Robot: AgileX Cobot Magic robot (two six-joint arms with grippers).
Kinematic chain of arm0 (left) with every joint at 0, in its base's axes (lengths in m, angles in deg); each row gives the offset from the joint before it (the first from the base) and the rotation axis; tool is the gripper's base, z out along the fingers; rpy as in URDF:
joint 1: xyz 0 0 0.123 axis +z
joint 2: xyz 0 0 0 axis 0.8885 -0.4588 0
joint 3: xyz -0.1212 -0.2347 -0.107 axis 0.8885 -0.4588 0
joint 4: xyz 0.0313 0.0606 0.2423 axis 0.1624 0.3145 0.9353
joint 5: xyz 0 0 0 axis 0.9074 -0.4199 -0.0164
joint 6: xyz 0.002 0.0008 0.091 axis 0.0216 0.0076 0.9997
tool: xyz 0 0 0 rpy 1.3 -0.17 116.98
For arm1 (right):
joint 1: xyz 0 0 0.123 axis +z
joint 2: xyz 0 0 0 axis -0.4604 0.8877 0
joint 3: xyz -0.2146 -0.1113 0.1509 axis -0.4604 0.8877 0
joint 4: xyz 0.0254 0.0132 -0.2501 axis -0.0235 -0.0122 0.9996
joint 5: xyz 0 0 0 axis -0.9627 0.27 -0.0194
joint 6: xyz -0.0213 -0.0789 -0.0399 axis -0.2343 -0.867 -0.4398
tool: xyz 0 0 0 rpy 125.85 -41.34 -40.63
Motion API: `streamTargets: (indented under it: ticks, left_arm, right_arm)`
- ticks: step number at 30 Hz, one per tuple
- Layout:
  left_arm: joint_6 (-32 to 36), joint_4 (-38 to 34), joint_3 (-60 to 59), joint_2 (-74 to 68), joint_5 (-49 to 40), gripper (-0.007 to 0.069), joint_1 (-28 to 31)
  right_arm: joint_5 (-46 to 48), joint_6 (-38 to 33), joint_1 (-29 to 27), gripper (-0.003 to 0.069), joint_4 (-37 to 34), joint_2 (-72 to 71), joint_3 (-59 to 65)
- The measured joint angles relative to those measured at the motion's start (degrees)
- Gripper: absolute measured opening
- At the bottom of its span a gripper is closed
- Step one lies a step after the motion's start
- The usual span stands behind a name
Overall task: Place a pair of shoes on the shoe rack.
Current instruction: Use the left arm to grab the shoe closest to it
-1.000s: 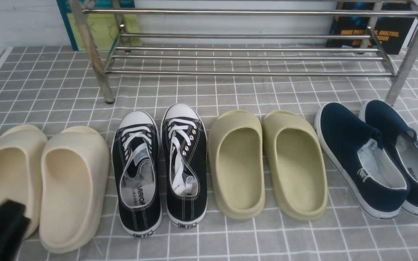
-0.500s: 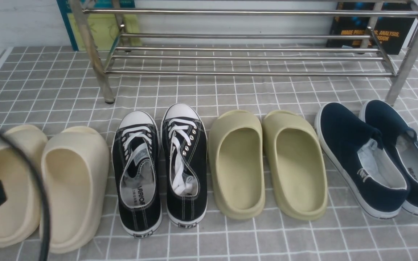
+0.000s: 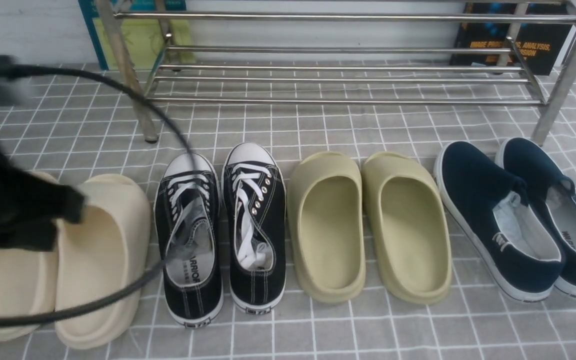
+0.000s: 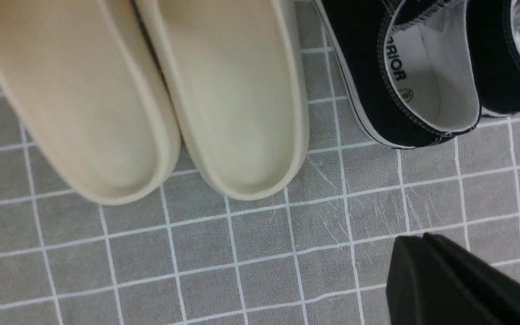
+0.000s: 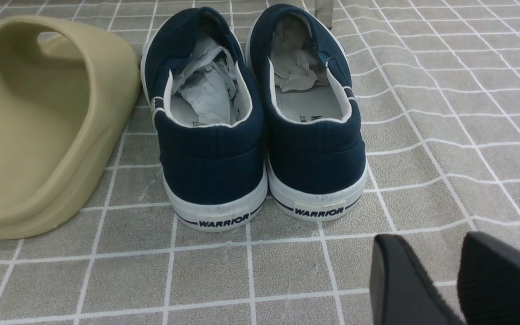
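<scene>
The two black canvas sneakers stand side by side on the grey checked cloth, toes toward the rack: the left sneaker (image 3: 188, 240) and the right sneaker (image 3: 255, 225). Their heels also show in the left wrist view (image 4: 404, 85). The silver shoe rack (image 3: 343, 55) stands at the back with nothing on its bars. My left gripper (image 4: 415, 241) is shut and empty, high above the cream slides. In the front view my left arm (image 3: 13, 210) is a blurred black mass over the cream slides. My right gripper (image 5: 431, 241) is open and empty behind the navy shoes.
A pair of cream slides (image 3: 98, 250) lies left of the sneakers, olive slides (image 3: 368, 225) right of them, and navy slip-ons (image 3: 513, 220) at far right. A black cable (image 3: 168, 125) loops across the left sneaker. Books lean against the wall behind the rack.
My left arm has risen from the bottom-left corner and now covers the cream slides. Its cable has swung over the left sneaker. The shoes have not moved.
</scene>
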Motion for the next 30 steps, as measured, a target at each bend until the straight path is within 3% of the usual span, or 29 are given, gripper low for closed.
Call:
streamTargets:
  ticks: [6, 11, 15, 20, 25, 30]
  left_arm:
    - [-8.81, 4.31, 1.86, -11.27, 3.92, 0.0176, -7.66]
    - [-10.93, 4.80, 2.02, -18.93, 6.40, 0.0350, -9.77]
    - [-13.07, 5.20, 2.07, -23.75, 9.33, 0.0408, -9.98]
    - [-18.71, 7.70, 2.09, -29.04, 12.86, 0.0406, -9.98]
    - [-21.81, 9.10, 2.09, -33.07, 15.28, 0.0355, -9.98]
    - [-22.31, 9.49, 2.09, -36.24, 16.95, 0.0217, -9.98]
  right_arm:
    - [0.00, 0.00, 0.00, 0.0239, 0.00, 0.00, 0.00]
    - [0.00, 0.00, 0.00, 0.0239, 0.00, 0.00, 0.00]
    - [0.00, 0.00, 0.00, 0.0239, 0.00, 0.00, 0.00]
    - [0.00, 0.00, 0.00, 0.0239, 0.00, 0.00, 0.00]
    - [0.00, 0.00, 0.00, 0.0239, 0.00, 0.00, 0.00]
    - [0.00, 0.00, 0.00, 0.0239, 0.00, 0.00, 0.00]
